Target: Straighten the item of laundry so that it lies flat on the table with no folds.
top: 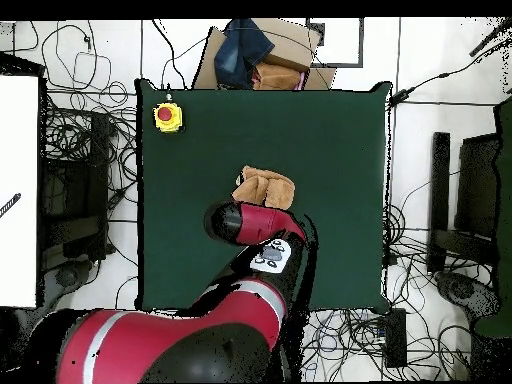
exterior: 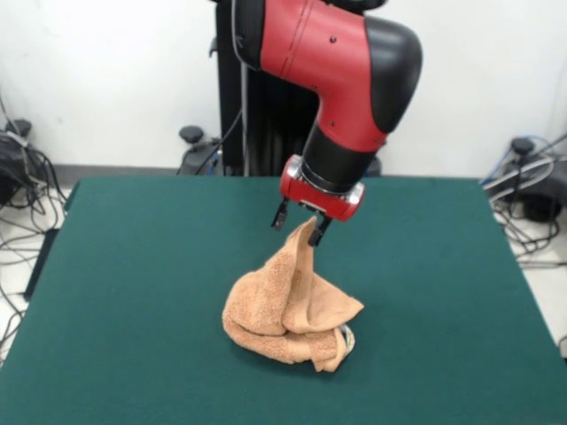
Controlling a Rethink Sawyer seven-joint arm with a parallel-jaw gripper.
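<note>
The peach-orange towel [exterior: 288, 314] lies bunched and folded on the green table [exterior: 133, 283], a little right of its middle. One corner is drawn up into a narrow peak that ends at my gripper [exterior: 299, 225]. The gripper hangs from the red arm just above the heap and is open at that corner. A small pale tag shows at the towel's lower right edge. In the overhead view the towel [top: 265, 187] shows as a crumpled lump on the table [top: 180, 220], and the arm hides the gripper.
A yellow box with a red button [top: 167, 117] sits on one table corner in the overhead view. A cardboard box with dark cloth [top: 262, 50] stands beyond the table's far edge. Cables lie on the floor around the table.
</note>
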